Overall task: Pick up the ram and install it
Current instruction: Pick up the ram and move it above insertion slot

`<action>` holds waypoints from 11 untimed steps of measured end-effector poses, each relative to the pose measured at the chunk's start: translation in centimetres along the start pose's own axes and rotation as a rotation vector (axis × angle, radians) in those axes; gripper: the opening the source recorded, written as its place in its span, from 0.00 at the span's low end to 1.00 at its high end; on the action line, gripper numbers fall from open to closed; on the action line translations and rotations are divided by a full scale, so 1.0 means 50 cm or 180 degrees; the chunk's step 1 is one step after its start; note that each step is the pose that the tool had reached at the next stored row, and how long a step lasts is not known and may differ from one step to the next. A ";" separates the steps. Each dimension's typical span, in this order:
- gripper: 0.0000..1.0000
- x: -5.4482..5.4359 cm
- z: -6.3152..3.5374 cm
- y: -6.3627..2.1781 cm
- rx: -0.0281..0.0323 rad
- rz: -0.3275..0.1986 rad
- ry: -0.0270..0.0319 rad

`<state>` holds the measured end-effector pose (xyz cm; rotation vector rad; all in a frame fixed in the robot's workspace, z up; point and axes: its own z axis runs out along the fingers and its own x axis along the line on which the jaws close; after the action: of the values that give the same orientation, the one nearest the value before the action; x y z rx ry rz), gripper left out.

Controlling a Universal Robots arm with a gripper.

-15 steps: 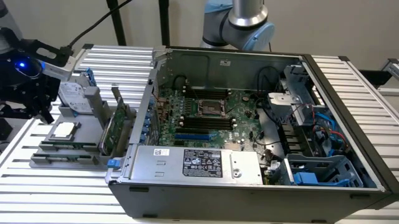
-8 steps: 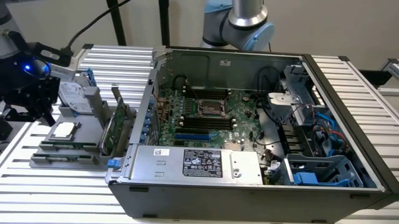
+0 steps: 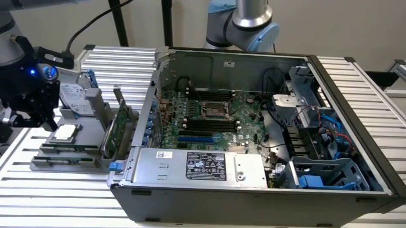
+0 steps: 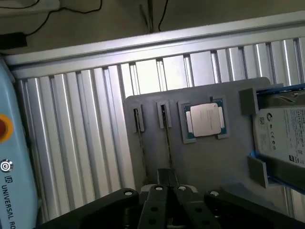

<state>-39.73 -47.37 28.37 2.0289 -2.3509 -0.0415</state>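
Pincer (image 4: 167, 180) above grey tray (image 4: 209, 162) near table (image 4: 71, 157) edge on exterior view's left; closed. Ram (image 4: 166, 136) edge-up in tray slot, second stick (image 4: 138, 121) just beside. Risk: off-centre descent strikes thin edge; tilted pull binds ram, drags tray.

Bench (image 3: 63, 202): PC case (image 3: 190, 199) at ext. view's right, tray (image 3: 38, 166) left; on tray, front to back: ram (image 3: 63, 148), CPU (image 3: 65, 133), hard drive (image 3: 75, 100)
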 end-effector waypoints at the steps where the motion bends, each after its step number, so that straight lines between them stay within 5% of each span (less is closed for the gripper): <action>1: 0.00 0.001 0.002 0.000 0.0000 -0.0025 0.0001; 11: 0.00 0.024 0.023 -0.005 0.0002 -0.0193 0.0008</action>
<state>-39.73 -48.57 27.25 2.0990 -2.2877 -0.0396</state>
